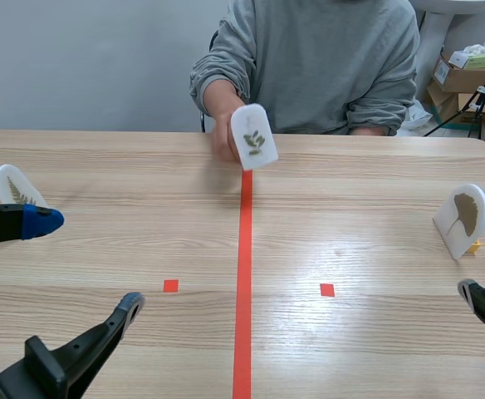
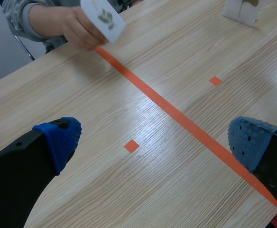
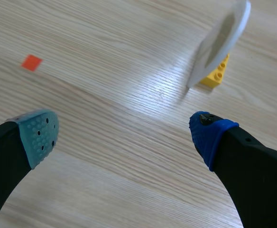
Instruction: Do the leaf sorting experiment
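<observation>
My left claw (image 2: 155, 140) and right claw (image 3: 123, 135) hang spread above the worktop (image 1: 367, 183); a person's hand (image 1: 221, 133) holds a leaf card (image 1: 253, 138).

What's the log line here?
left claw open; right claw open; hand holds leaf card at tape line; left card, right card standing

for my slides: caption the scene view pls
Person's hand holds a leaf card over the tape line; left card and right card stand aside

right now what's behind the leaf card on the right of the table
A yellow brick sits behind the leaf card at its base. The card covers most of it; how they join is hidden.
</observation>
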You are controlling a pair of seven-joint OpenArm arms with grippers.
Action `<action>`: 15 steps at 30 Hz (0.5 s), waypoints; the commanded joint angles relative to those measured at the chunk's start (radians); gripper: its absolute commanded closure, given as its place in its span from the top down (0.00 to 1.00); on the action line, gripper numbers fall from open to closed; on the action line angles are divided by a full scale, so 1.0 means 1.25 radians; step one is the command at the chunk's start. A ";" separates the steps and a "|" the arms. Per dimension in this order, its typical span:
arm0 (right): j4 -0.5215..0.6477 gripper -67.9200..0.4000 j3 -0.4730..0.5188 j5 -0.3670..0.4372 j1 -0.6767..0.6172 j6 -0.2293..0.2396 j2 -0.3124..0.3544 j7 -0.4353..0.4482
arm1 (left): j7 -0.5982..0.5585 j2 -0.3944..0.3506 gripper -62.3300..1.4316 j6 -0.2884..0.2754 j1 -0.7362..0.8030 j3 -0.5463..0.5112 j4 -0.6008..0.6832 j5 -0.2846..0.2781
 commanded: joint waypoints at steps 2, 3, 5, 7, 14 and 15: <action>0.065 0.83 0.021 0.023 -0.037 0.040 -0.023 -0.002 | -0.011 0.002 1.00 0.002 -0.003 -0.002 0.004 -0.005; 0.096 0.83 0.025 0.031 -0.053 0.056 -0.029 -0.008 | -0.011 0.002 1.00 0.002 -0.003 -0.002 0.004 -0.005; 0.154 0.83 0.028 0.054 -0.083 0.076 -0.034 -0.029 | -0.011 0.002 1.00 0.002 -0.003 -0.002 0.004 -0.005; 0.200 0.83 0.029 0.086 -0.102 0.096 -0.034 -0.055 | -0.011 0.002 1.00 0.002 -0.003 -0.002 0.004 -0.005; 0.287 0.83 0.029 0.185 -0.129 0.125 -0.034 -0.124 | -0.012 0.002 1.00 0.002 -0.003 -0.002 0.004 -0.005; 0.287 0.83 0.029 0.189 -0.129 0.125 -0.034 -0.125 | -0.012 0.002 1.00 0.002 -0.003 -0.002 0.004 -0.005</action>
